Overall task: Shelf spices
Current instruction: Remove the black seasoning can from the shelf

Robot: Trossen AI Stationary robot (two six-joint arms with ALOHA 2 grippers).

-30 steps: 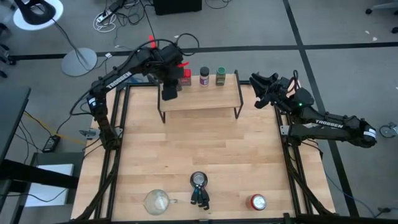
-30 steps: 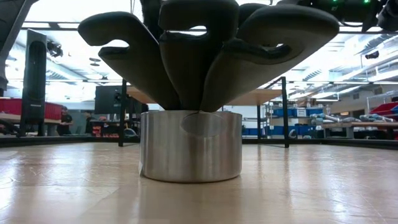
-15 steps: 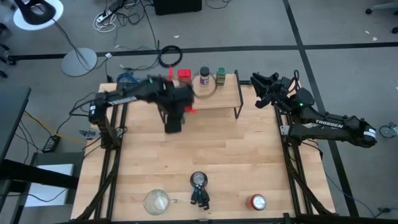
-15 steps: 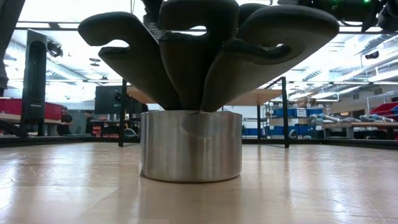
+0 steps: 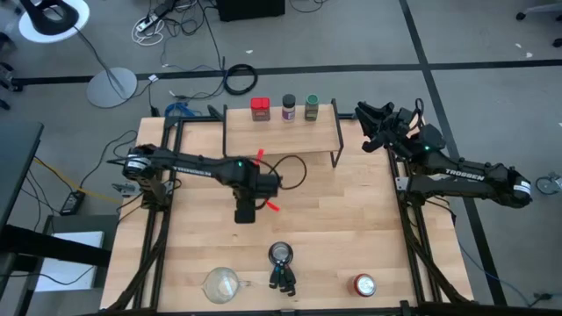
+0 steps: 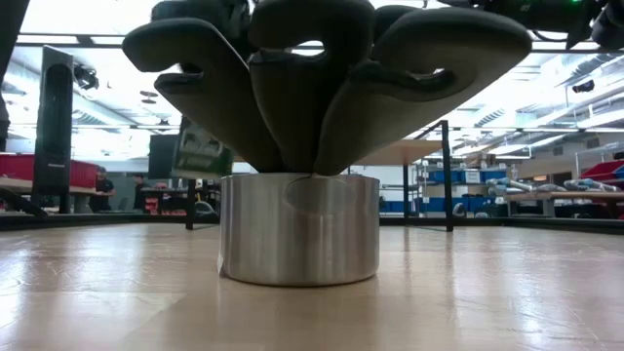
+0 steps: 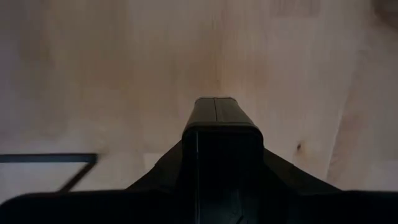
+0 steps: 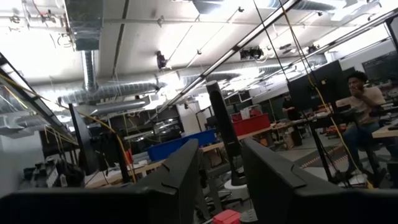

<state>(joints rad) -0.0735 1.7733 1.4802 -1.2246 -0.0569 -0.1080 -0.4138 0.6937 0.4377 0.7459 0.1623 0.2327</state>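
high view: my left gripper (image 5: 247,211) clamps the olive tin (image 7: 214,134) mid-table; shelf (image 5: 281,139) lies straight beyond, free end beside red tin (image 5: 260,107). right gripper (image 5: 363,114) parted, empty, near the shelf's other end.

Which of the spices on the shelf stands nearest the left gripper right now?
The red square tin. It is the leftmost of the three on the shelf, so closest to the left gripper; the purple-labelled jar and green-lidded jar stand further right.
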